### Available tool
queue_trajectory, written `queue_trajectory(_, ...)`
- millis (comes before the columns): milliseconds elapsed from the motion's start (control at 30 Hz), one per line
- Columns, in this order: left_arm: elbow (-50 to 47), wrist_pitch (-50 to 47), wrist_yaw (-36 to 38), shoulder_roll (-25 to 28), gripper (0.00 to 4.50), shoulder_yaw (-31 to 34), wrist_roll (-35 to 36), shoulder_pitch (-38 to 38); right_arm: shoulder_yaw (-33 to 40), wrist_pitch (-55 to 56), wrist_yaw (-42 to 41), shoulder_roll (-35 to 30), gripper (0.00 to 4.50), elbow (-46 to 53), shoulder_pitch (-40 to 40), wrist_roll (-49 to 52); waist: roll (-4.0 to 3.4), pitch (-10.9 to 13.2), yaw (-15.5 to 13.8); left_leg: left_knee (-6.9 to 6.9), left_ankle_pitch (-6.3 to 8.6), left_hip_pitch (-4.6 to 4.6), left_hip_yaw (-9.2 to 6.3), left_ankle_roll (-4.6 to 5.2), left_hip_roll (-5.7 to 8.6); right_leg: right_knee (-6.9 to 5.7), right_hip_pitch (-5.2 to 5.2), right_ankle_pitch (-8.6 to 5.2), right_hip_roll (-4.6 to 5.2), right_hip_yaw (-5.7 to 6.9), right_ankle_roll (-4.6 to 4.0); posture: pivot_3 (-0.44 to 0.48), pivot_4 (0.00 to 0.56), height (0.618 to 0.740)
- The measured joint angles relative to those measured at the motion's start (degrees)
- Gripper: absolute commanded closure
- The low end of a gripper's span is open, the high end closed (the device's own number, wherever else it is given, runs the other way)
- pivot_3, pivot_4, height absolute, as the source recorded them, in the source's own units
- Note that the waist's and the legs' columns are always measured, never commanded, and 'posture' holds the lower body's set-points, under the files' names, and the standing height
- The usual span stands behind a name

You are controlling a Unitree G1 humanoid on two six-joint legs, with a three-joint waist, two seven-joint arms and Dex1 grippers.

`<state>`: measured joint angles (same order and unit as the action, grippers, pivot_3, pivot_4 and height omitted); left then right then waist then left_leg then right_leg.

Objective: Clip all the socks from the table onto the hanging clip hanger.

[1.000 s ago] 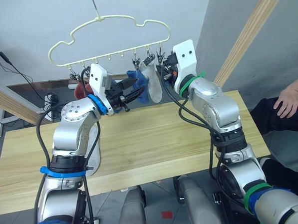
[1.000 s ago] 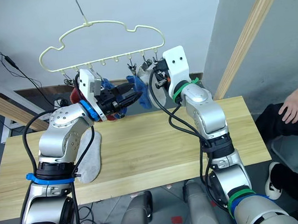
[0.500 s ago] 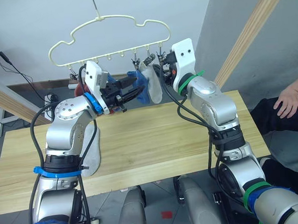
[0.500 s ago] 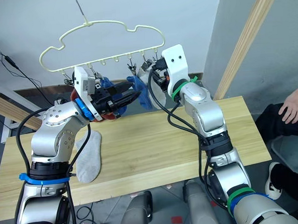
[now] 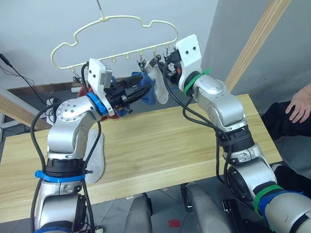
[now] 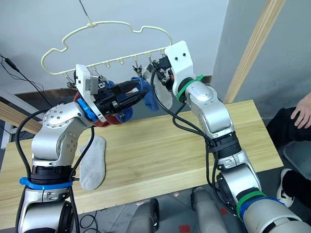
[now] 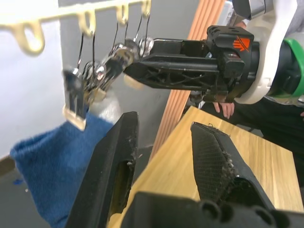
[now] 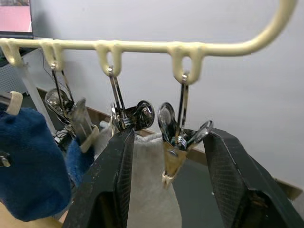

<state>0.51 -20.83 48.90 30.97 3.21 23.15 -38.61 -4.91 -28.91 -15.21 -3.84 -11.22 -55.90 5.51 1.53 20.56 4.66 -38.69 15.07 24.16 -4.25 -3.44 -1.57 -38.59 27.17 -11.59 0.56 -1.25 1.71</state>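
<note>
Both my arms are raised to the clip hanger — left gripper spread empty, right gripper spread around a clip.

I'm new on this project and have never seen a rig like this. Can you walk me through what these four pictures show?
It is a two-armed humanoid robot hanging socks. The two wide pictures come from cameras in its head, looking down over its arms. The other two come from a camera on each wrist, looking along that gripper's black fingers.

Above the table hangs a pale yellow clip hanger with metal clips. A blue sock and a light grey sock already hang from it, and a red sock shows at its left end. One grey sock lies on the table.

The left gripper is open beside the blue sock, holding nothing. The right gripper is open around an empty clip.
</note>
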Motion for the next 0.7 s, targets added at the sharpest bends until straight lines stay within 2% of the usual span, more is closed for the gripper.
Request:
queue_trajectory(267,0.0,0.0,0.04,0.04,2.49,0.0,-0.07,0.0,-0.91,3.25,-1.29,-0.12,2.22,-3.46,-1.99,-0.57,0.0,0.0,-0.03,0.0,0.0,0.0,0.0,0.0,0.0,-0.02,0.0,0.0,0.0,0.0,0.0,-0.058,0.338,0.74)
queue_trajectory(700,0.0,0.02,0.09,0.04,2.49,0.0,-0.31,0.0,-4.0,7.26,-1.89,-3.0,2.22,-4.72,-2.09,-6.85,0.0,0.0,-0.05,-0.01,0.0,0.0,0.0,0.0,0.0,-0.03,0.0,0.0,0.01,0.0,-0.01,-0.06,0.339,0.74)
